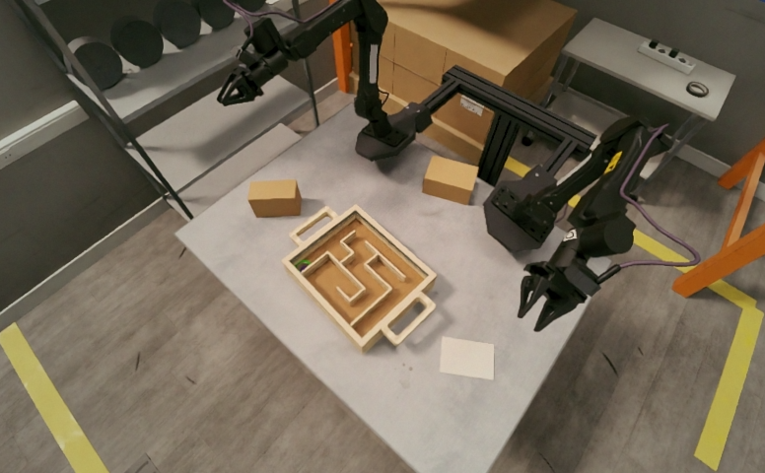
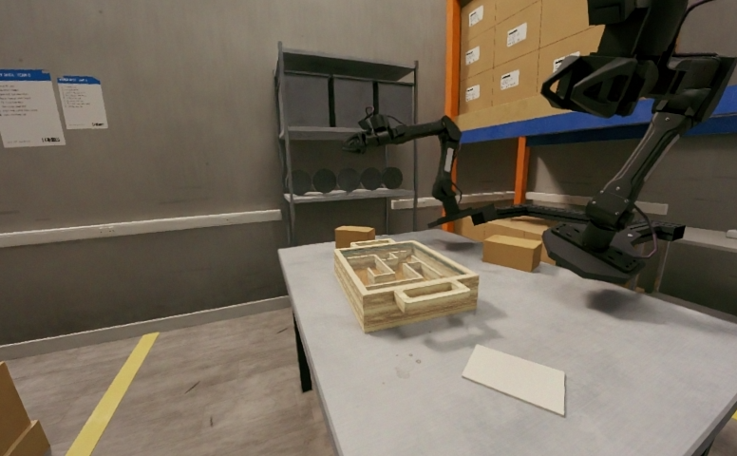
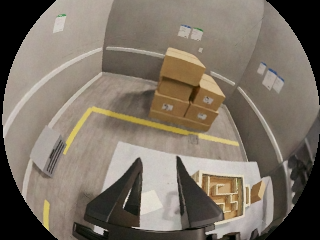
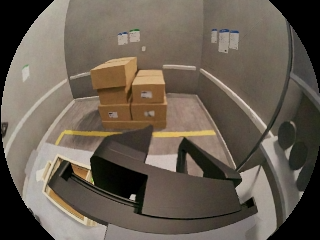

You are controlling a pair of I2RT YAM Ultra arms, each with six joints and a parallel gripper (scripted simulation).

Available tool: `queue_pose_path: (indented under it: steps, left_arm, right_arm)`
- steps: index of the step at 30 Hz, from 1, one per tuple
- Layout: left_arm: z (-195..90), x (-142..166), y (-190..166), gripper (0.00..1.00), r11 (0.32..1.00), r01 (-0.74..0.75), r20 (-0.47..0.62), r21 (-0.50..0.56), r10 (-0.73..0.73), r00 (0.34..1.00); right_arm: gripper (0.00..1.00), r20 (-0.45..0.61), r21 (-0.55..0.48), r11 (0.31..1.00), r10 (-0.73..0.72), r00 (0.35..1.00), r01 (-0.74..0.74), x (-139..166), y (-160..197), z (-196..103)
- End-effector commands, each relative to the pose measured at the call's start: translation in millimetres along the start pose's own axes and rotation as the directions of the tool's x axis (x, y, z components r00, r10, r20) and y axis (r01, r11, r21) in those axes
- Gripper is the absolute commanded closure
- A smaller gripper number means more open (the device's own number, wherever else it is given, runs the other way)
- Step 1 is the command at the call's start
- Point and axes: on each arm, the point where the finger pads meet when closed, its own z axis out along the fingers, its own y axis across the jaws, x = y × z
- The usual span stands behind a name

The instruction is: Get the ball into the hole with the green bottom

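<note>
The wooden maze board [image 1: 358, 275] lies flat on the grey table, with a handle at each end; it also shows in the exterior view [image 2: 404, 276] and the left wrist view [image 3: 223, 194]. A green spot with a small purple ball at it sits in the board's far left corner; I cannot tell how deep the ball sits. My left gripper [image 1: 532, 319] [image 3: 158, 160] hangs off the table's right edge, away from the board, open and empty. My right gripper [image 1: 224, 100] [image 4: 166, 136] is raised high beyond the table's far corner near the shelf, open and empty.
Two small cardboard boxes [image 1: 274, 197] [image 1: 450, 178] stand on the table behind the board. A white sheet [image 1: 466, 357] lies near the front. A black frame [image 1: 516, 116] and both arm bases are at the back. A shelf rack [image 2: 349, 141] stands beyond the far corner.
</note>
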Motion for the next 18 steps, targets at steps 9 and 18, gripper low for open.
queue_pose_path:
  steps: [9,18]
  left_arm:
    - [-5,-14,1,0.62,1.000,-0.008,0.028,-0.006,0.008,1.000]
    - [-5,-15,1,0.62,1.000,-0.007,0.030,-0.006,0.008,1.000]
  right_arm:
    - [0.62,0.036,-0.012,1.000,-0.010,0.999,0.010,-14,5,-3]
    - [0.62,0.024,-0.014,1.000,-0.010,1.000,0.011,-7,6,-2]
